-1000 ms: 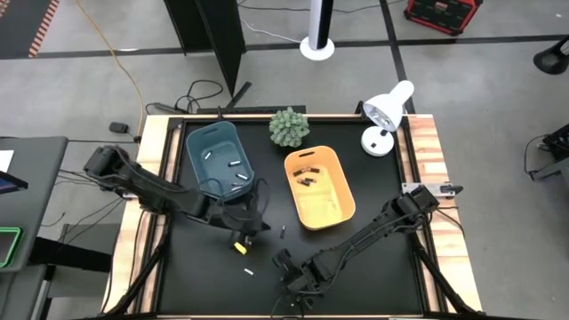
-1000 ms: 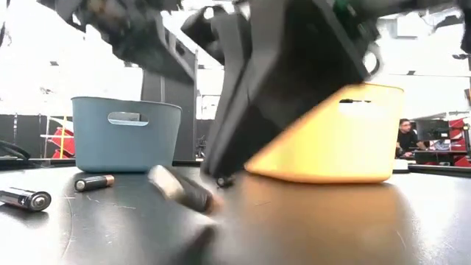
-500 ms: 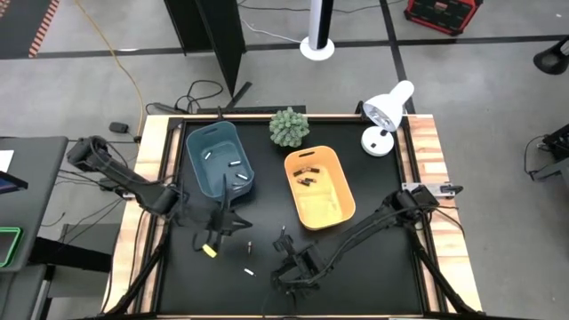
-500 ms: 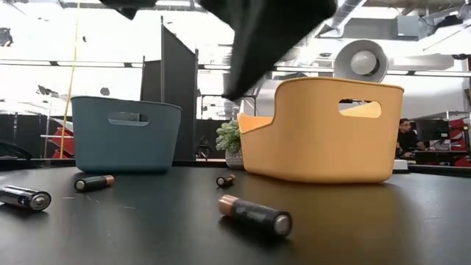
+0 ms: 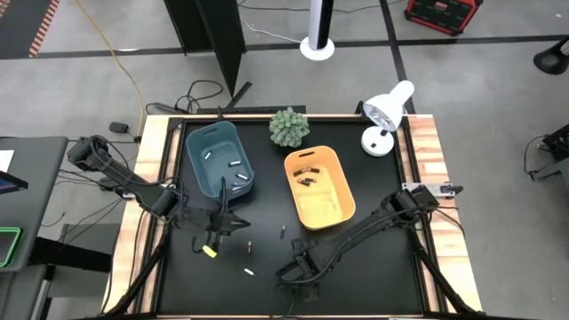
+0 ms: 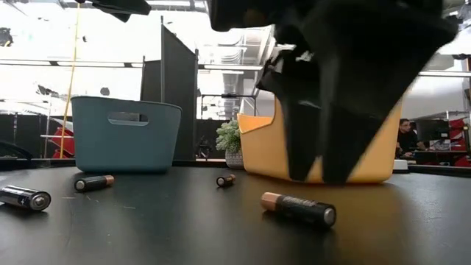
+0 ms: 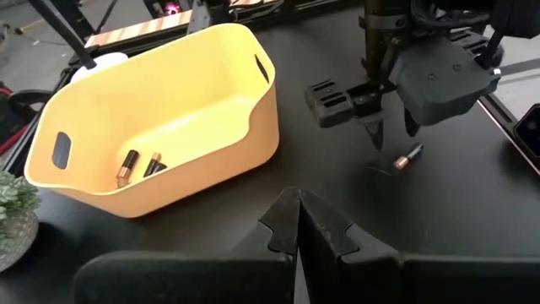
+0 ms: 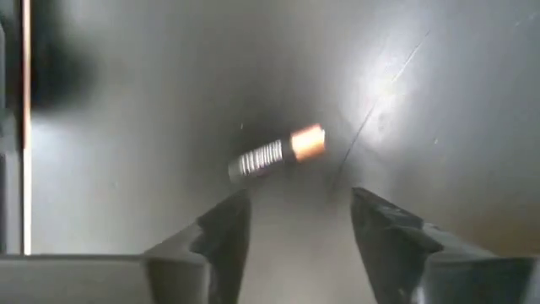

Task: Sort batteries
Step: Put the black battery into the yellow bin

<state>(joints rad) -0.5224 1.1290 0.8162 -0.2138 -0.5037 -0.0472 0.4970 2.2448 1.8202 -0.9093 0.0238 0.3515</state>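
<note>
Several batteries lie loose on the black table: a dark one with a copper end nearest the front, and others farther off. My right gripper hangs open just above the near battery, which lies just beyond its fingertips and touches neither of them. My left gripper is shut and holds nothing; it hovers near the blue bin, which holds pale batteries. The yellow bin holds several dark batteries.
A small potted plant and a white desk lamp stand at the table's far edge. A person sits in the room beyond. Open tabletop lies between the two bins and along the near edge.
My right gripper has opened and shifted a little toward the table's right edge. The dark battery below it has moved along the table toward the right. My left gripper has drawn back toward the table's left edge and stayed shut.
</note>
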